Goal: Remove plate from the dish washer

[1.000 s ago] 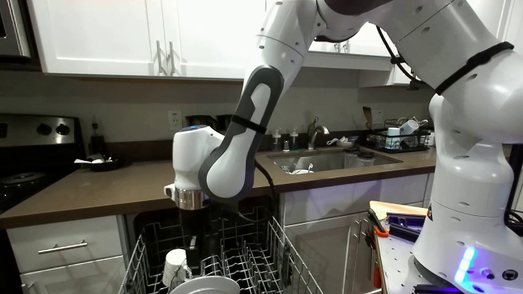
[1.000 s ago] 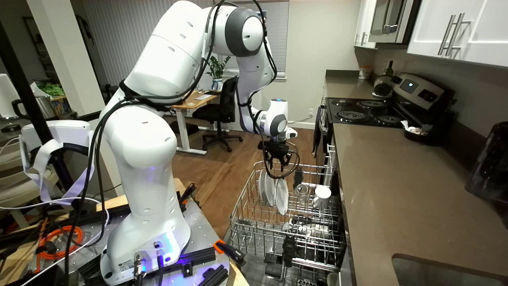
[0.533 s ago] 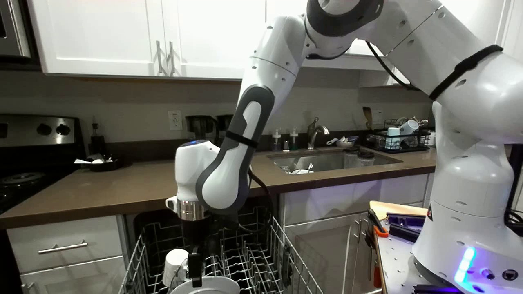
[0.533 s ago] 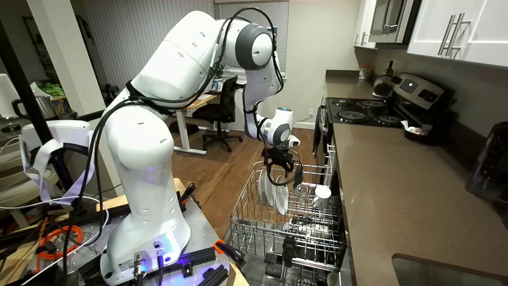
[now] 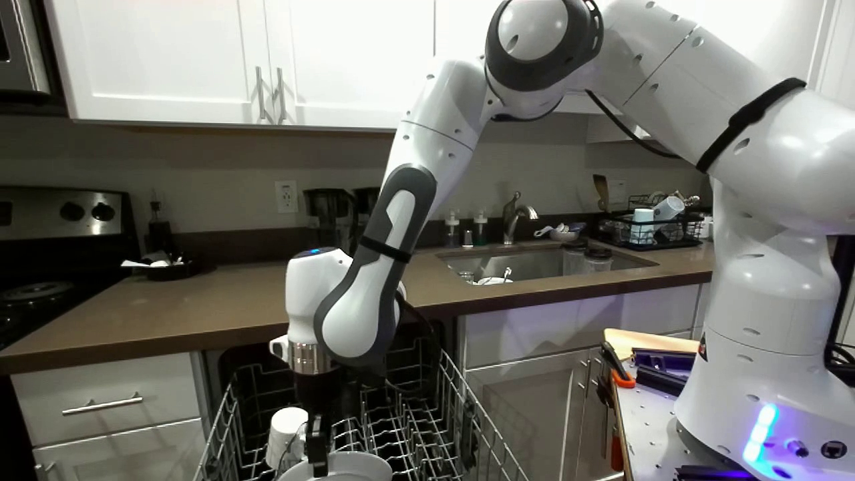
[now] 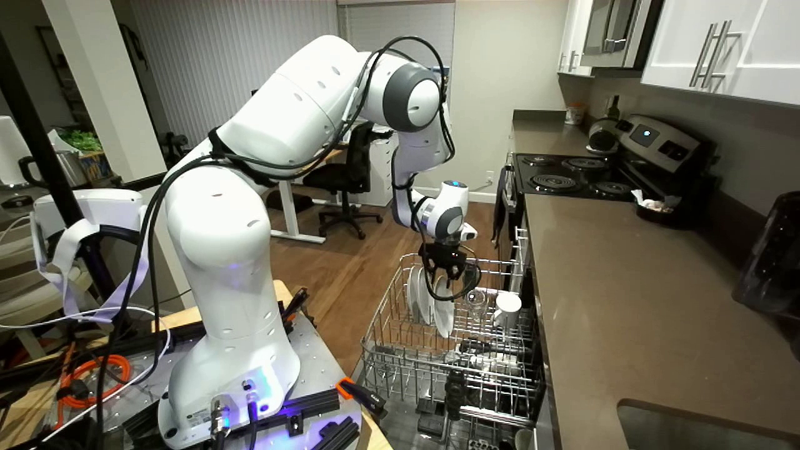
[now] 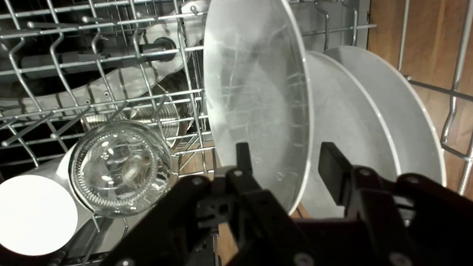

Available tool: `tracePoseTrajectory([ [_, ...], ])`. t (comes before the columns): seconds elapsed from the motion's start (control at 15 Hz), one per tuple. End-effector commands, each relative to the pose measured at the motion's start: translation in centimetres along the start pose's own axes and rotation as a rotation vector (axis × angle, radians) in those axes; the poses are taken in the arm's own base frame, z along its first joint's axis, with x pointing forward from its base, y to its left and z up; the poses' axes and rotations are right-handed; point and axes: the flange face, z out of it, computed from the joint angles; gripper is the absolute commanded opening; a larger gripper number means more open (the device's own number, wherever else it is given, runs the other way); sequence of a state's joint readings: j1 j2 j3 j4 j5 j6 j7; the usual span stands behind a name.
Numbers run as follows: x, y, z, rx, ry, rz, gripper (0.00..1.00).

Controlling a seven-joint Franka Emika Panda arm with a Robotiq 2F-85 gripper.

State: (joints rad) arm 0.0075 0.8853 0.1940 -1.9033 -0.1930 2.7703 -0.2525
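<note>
The plate point(image 7: 255, 96), white and round, stands on edge in the wire rack point(image 5: 485, 418) of the dish washer. My gripper point(image 7: 286, 162) is open in the wrist view, with one finger on either side of the plate's near rim. A gap shows between the rim and the right fingertip; whether the left one touches cannot be told. In an exterior view the gripper point(image 5: 318, 444) points down in front of the plate point(image 5: 357, 464). Part of the plate point(image 6: 444, 315) is hidden behind the gripper and its cable in an exterior view.
Two more white plates point(image 7: 402, 96) lean close beside the right finger. A glass jar point(image 7: 120, 170) and a white mug point(image 7: 37, 216) are left of the gripper. The brown counter point(image 5: 200, 300) edge runs just behind the rack, near the arm.
The arm has come down over the last second, bringing the gripper from above the plate to its rim. The plate and the other dishes have stayed in place.
</note>
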Motion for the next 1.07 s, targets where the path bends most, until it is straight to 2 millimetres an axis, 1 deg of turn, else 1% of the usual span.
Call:
tracePoseTrajectory([
  [0.0,0.5,0.7,0.9,0.042,0.016,-0.018,0.49],
  [0.07,0.5,0.8,1.1,0.046,0.018,-0.021,0.25],
  [0.13,0.5,0.8,1.1,0.053,0.022,-0.023,0.24],
  [0.2,0.6,0.8,1.1,0.06,0.023,-0.025,0.2],
  [0.27,0.5,0.6,0.9,0.067,0.018,-0.022,0.12],
  [0.33,0.4,0.4,0.4,0.069,0.016,-0.023,0.09],
  [0.53,0.3,-0.3,-1.1,0.076,0.024,-0.023,0.03],
  [0.6,0.3,-0.2,-1.9,0.079,0.029,-0.022,0.07],
  [1.0,-0.4,-0.4,-5.5,0.119,0.02,0.0,0.07],
])
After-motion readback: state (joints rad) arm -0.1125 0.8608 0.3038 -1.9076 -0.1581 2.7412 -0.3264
